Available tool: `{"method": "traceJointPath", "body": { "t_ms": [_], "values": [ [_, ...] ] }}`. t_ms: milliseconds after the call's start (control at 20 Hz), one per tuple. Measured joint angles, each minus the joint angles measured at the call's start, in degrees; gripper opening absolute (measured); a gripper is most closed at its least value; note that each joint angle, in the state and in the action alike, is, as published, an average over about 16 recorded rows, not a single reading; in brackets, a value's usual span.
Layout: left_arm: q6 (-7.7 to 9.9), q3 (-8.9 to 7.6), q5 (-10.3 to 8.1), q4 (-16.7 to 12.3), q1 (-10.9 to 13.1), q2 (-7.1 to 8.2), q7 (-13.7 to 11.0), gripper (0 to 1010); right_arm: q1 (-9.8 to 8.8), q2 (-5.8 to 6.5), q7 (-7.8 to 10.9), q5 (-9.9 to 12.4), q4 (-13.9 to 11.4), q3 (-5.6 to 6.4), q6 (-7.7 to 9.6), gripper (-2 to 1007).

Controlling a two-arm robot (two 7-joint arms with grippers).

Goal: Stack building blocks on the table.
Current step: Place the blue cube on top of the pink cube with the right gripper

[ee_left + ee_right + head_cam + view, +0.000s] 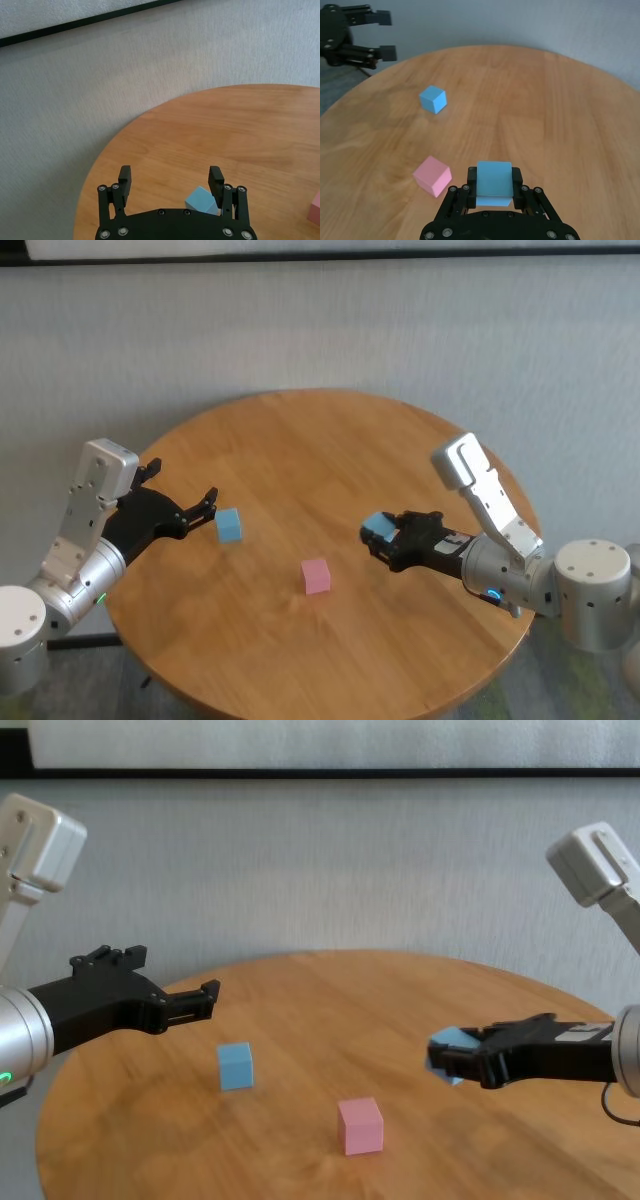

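Closest to the near edge of the table (300, 430) sits the pink block (316, 576), alone on the wood, roughly midway between the two arms. Just beyond it and toward the right edge, the right gripper (380, 535) hangs above the tabletop with its fingers pinched on a light blue block (377, 527), which is lifted clear of the surface; in the right wrist view that cube (494, 179) is seated squarely between the pads. From this gripper the pink block lies toward the table's middle and slightly nearer the front edge, close by, with bare wood between them. I would say the right arm is the better placed of the two to set its cube on the pink one: a short move inward and then down.

Farther back, toward the left edge, the second light blue block (230, 525) rests on the table. The left gripper (205, 507) hovers just beside it on the outer side, fingers spread wide and holding nothing. That block looks like an easy pick for the left arm once a base is built.
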Motion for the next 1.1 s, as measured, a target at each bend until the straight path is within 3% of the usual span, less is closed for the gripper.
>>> {"method": "traceJointPath", "body": {
  "t_ms": [300, 550, 800, 1100],
  "values": [
    [0.0, 0.0, 0.0, 0.0, 0.0, 0.0, 0.0, 1000, 2.5, 1.48, 7.97, 0.1, -0.3, -2.84, 0.26, 362],
    [0.0, 0.0, 0.0, 0.0, 0.0, 0.0, 0.0, 1000, 5.09, 1.69, 12.16, -0.4, 0.9, -5.54, -0.51, 362],
    [0.0, 0.0, 0.0, 0.0, 0.0, 0.0, 0.0, 1000, 7.68, 1.25, 14.64, -1.4, 3.1, -8.18, -1.81, 362],
    [0.0, 0.0, 0.0, 0.0, 0.0, 0.0, 0.0, 1000, 10.26, 0.12, 15.32, -3.2, 6.1, -10.58, -2.75, 362]
  ]
}}
